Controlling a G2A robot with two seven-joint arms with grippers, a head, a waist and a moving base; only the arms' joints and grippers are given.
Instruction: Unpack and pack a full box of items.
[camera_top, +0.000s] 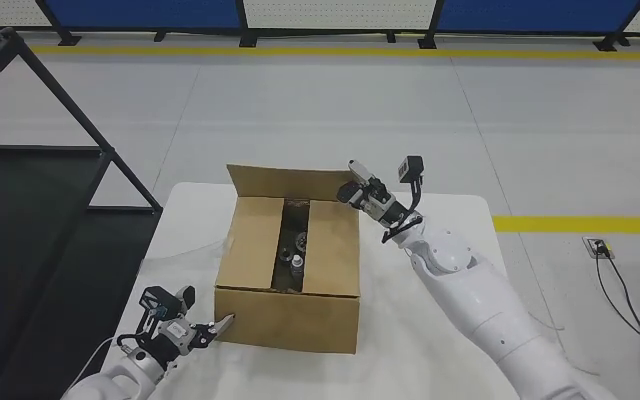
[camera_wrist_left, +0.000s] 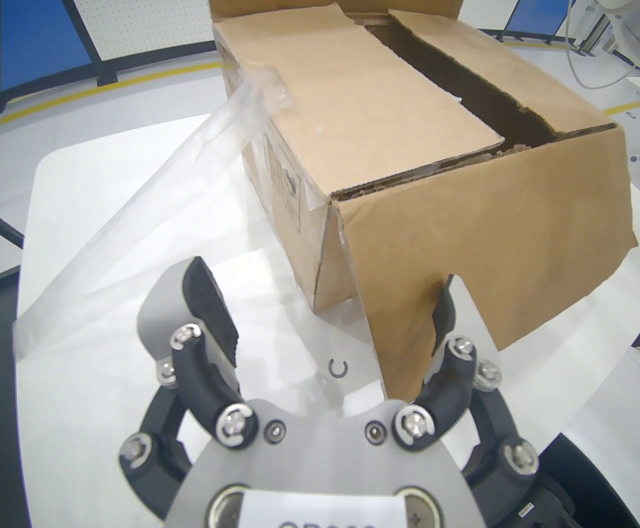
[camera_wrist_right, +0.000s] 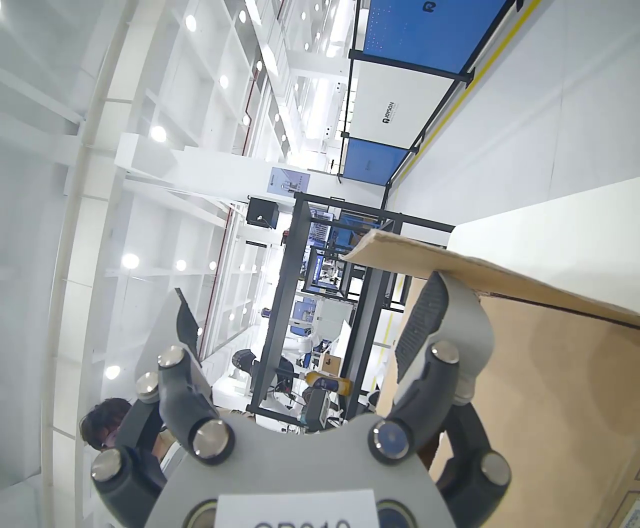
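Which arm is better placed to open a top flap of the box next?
The right arm, probably. The right gripper is open at the far right corner of the box, level with the top flap. The left gripper, also open, sits low beside the near left corner.

Bright, even light from ceiling lamps (camera_wrist_right: 158, 133) (soft shadows beside the box (camera_top: 288, 318)); wrist views bend at edges.

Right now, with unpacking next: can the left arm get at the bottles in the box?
Probably not yet: two top flaps lie nearly shut on the box, leaving a narrow slot over the bottles; the left tool sits low, outside.
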